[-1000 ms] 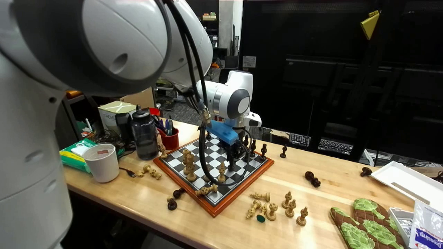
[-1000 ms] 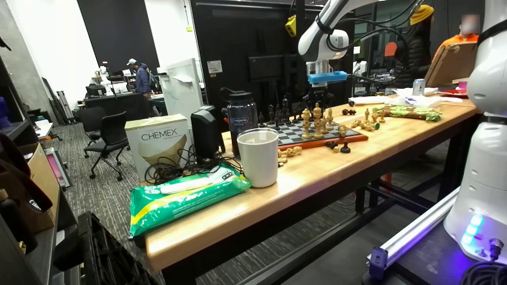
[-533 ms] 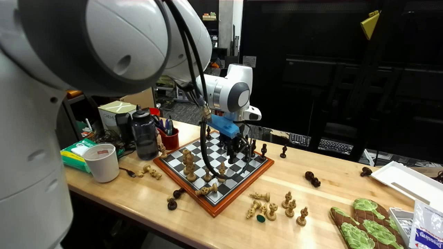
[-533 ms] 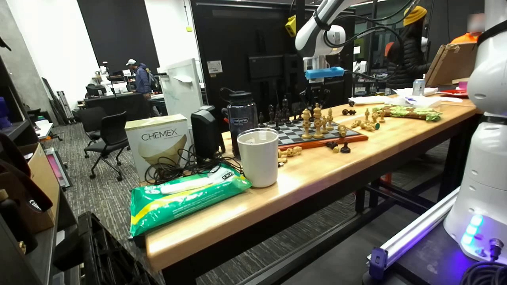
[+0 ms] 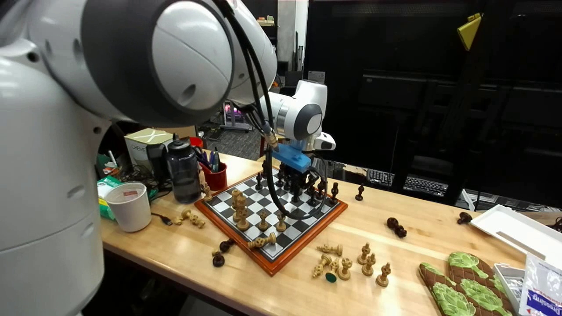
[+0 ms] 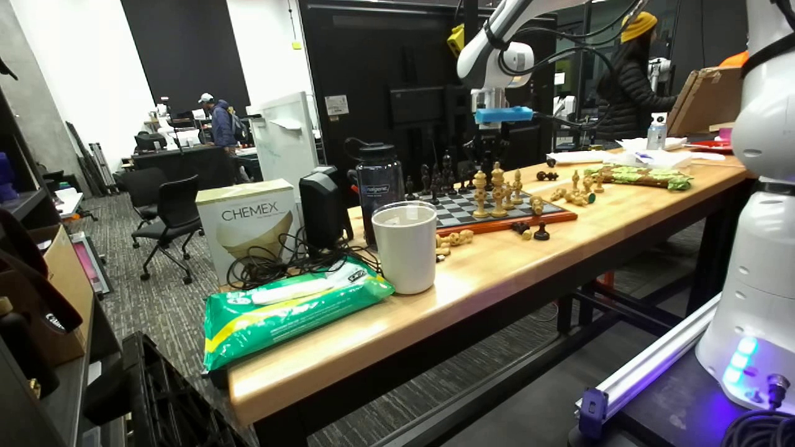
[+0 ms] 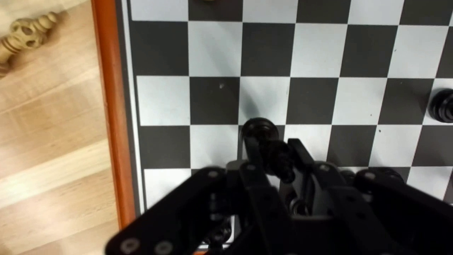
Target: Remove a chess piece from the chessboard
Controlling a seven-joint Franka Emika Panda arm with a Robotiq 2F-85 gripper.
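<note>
The chessboard (image 5: pixel 308 234) lies on the table in its reddish-brown frame; it also shows in the wrist view (image 7: pixel 214 141). Tan pieces (image 5: pixel 241 215) stand on its near side and black pieces (image 5: pixel 334 193) crowd its far side. My gripper (image 7: pixel 274 147) is over the black side. Its fingers are closed around a black chess piece (image 7: pixel 279 157), whose base sticks out past the fingertips. I cannot tell how high that base is above the squares. In both exterior views the gripper (image 5: pixel 303 181) (image 6: pixel 487 152) is dark against black pieces, so the held piece is hard to make out.
Tan pieces (image 5: pixel 344 268) stand and lie off the board. A fallen tan piece (image 5: pixel 262 240) lies across its frame. A white cup (image 5: pixel 129 207), a water bottle (image 5: pixel 183 171) and a red pen cup (image 5: pixel 215 176) stand beside the board. A white tray (image 5: pixel 513 237) lies at the far right.
My gripper has risen over the board, then shifted toward the right in an exterior view and left in the opposite exterior view. The pieces lying around have not moved.
</note>
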